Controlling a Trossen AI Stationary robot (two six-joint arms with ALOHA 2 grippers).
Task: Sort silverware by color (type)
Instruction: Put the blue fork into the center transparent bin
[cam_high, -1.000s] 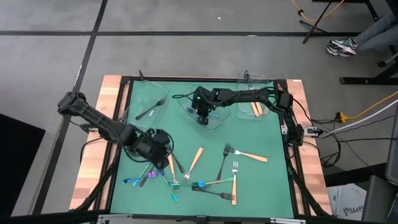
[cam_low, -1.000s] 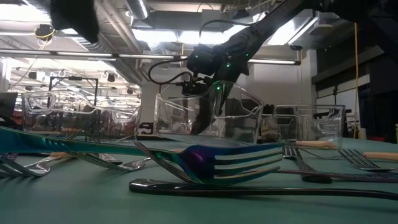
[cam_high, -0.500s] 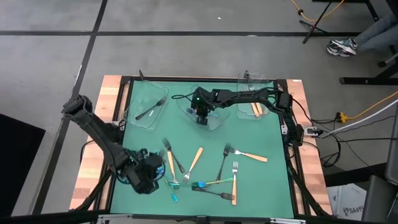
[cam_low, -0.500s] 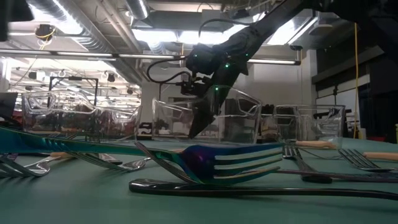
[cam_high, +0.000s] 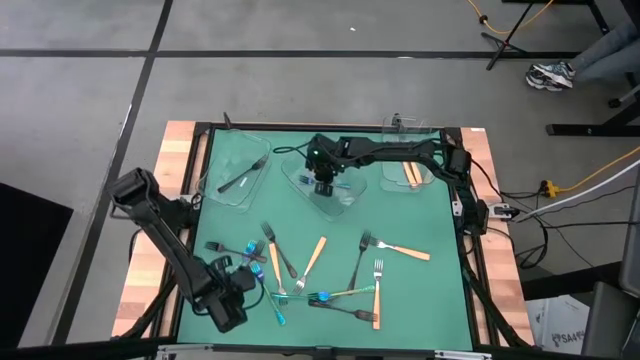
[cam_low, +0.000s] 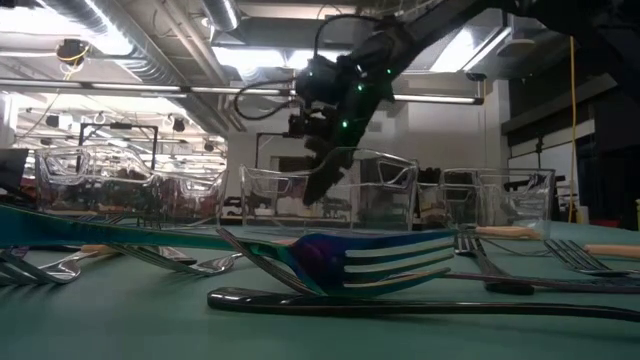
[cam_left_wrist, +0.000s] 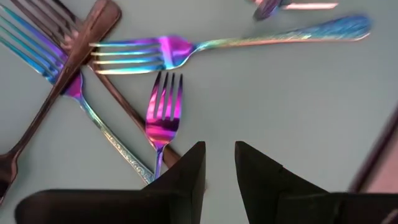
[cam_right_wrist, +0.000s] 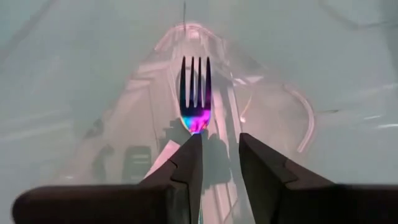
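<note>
Table: green mat (cam_high: 420, 290) inside a black frame with wooden side strips.
Trays: three clear plastic trays along the far edge; the left tray (cam_high: 236, 172) holds a dark fork, the middle tray (cam_high: 335, 190) has glossy see-through walls, the right tray (cam_high: 410, 176) holds tan-handled pieces.
Right gripper (cam_high: 324, 186): over the middle tray; its fingers are apart by a narrow slot in the right wrist view, and an iridescent fork (cam_right_wrist: 195, 93) shows just beyond the tips, tines pointing away, its long axis in line with the fingers. The fingers do not clamp its handle.
Left gripper (cam_left_wrist: 217, 165): low over the near left corner of the mat, fingers slightly apart with nothing between them.
Loose silverware (cam_high: 320, 270): spread across the near half of the mat. Beside the left gripper lie slim, shiny blue-purple forks (cam_left_wrist: 163, 118) crossing a dark brown fork (cam_left_wrist: 81, 46) at angles; one long rainbow fork (cam_left_wrist: 224, 45) has an embossed handle.
Tan-handled forks (cam_high: 400, 249): toward the near right, silver tines, handles at differing angles.
</note>
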